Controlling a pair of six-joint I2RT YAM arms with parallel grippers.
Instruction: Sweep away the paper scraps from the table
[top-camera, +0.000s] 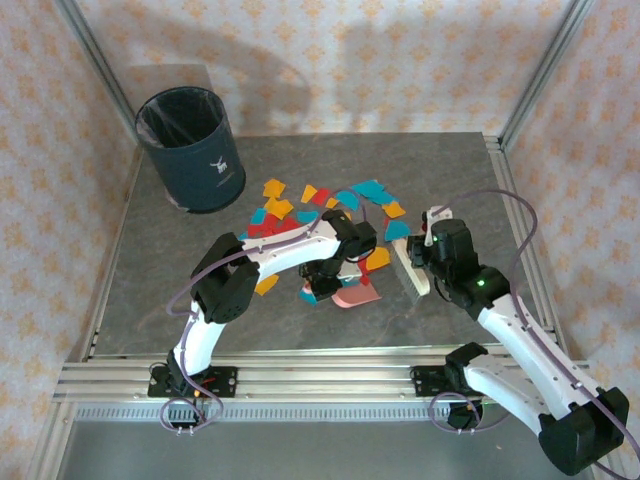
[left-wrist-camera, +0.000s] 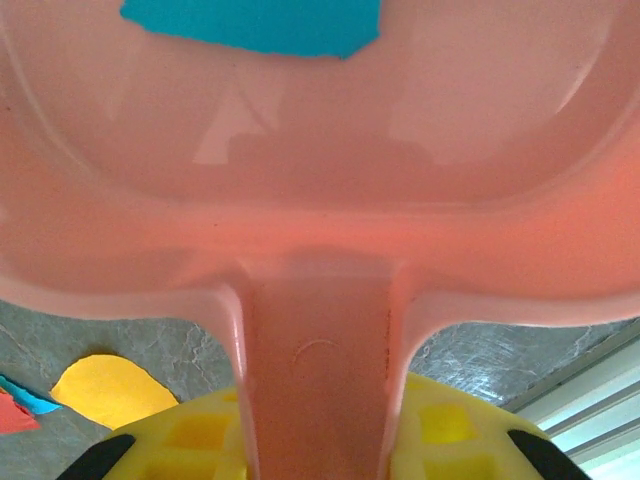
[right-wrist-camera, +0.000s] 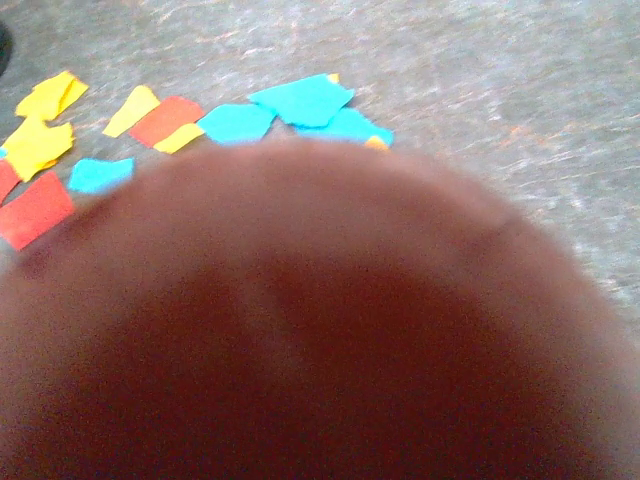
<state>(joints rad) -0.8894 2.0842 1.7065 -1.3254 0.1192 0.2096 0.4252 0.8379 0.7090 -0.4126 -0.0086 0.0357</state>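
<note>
1. A dark bin stands at the far left corner of the table, well apart from both grippers.
2. The left arm bends across the middle of the table and covers part of the scraps in the top view.
3. Silver rails run along the near edge. The table is bare at the near left and along the far right.
4. The left gripper is closed on the handle of a pink dustpan, which lies near the table's middle. One teal scrap shows at the pan's far end.
5. The right gripper is closed on a brush, just to the right of the dustpan.
6. The scraps lie in an arc just beyond the dustpan and brush, from near the bin to beside the brush. A few orange ones lie by the left arm.
</note>
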